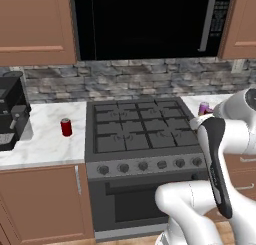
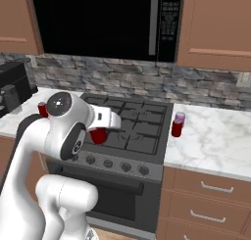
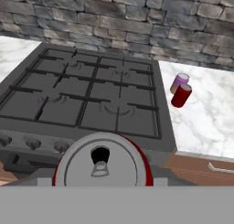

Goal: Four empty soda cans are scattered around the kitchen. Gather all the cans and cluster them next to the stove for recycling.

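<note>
no text, brand, number or sign can be read anywhere. the microwave (image 2: 98, 21) has a control panel at its right edge, but its buttons show as pale specks too small to tell. the red soda cans (image 3: 181, 95) and the purple-pink one (image 3: 179, 82) on the table right of the stove (image 3: 87, 97) carry no legible label, nor does the can top (image 3: 101, 166) close to the hand camera. the stove's front knobs (image 1: 142, 165) bear no markings that can be made out. the dark appliance (image 1: 11, 111) at the table's left edge shows no lettering.
</note>
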